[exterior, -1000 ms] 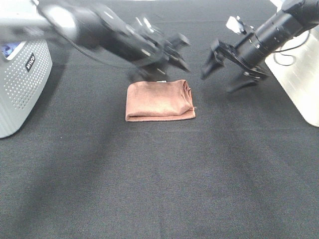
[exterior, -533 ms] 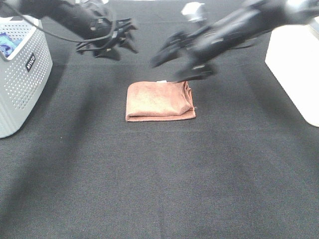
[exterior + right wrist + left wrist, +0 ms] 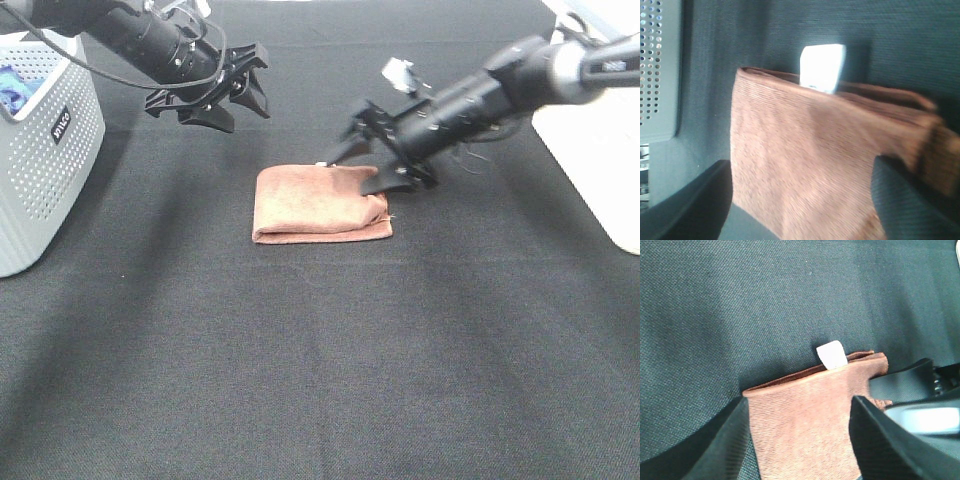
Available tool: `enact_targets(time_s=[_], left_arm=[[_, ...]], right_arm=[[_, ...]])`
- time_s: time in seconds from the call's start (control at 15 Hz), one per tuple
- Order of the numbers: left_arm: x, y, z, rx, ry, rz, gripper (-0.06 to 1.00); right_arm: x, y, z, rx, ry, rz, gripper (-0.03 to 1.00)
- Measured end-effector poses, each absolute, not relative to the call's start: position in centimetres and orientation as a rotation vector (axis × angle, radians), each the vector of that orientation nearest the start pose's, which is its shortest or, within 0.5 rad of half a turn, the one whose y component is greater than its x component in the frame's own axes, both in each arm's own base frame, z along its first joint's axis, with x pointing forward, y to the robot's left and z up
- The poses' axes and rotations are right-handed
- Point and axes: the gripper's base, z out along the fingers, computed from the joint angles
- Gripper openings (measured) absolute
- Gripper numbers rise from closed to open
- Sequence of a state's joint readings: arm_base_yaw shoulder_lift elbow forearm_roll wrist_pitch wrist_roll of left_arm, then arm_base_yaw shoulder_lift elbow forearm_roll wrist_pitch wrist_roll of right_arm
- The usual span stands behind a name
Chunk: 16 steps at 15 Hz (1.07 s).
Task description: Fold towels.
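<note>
The terracotta towel [image 3: 318, 205] lies folded into a small rectangle on the black tablecloth, its white tag [image 3: 325, 163] at the far edge. My right gripper [image 3: 364, 166] is open and low over the towel's far right corner, one finger [image 3: 392, 181] on the right end. The right wrist view shows the towel [image 3: 815, 160] and tag [image 3: 822, 67] between the open fingers [image 3: 700, 200]. My left gripper [image 3: 232, 97] is open and empty, up and to the left of the towel. The left wrist view looks down on the towel [image 3: 805, 430] and tag [image 3: 832, 354].
A grey perforated basket [image 3: 45, 170] stands at the left edge, also in the right wrist view [image 3: 660, 65]. A white box [image 3: 600, 150] stands at the right edge. The right gripper's finger [image 3: 907, 382] shows in the left wrist view.
The left arm has drawn back from the towel to the far left. The right arm has swung left and come down onto the towel's far right corner. The towel has not moved.
</note>
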<state>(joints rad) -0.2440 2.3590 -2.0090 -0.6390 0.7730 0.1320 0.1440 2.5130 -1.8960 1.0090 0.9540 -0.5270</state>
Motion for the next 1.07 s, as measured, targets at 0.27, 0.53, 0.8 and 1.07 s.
enact_targets(time_s=[0.27,0.53,0.8,1.07], left_arm=[[50.0,-16.3,18.4,0.046,2.552,-0.776,0.57],[49.6,-16.4,18.4,0.07,2.588,-0.782,0.57],[48.0,-15.8,19.9,0.255,2.702,-0.694,0.57],[45.5,-14.0,25.6,0.278,2.764,-0.488,0.57]], right_arm=[[49.1,11.8,9.0,-0.091,2.682,1.163,0.73],[49.0,9.8,8.8,-0.089,2.729,1.149,0.73],[48.2,9.0,12.8,-0.177,2.812,1.001,0.73],[46.3,8.1,20.6,-0.171,2.845,0.857,0.73]])
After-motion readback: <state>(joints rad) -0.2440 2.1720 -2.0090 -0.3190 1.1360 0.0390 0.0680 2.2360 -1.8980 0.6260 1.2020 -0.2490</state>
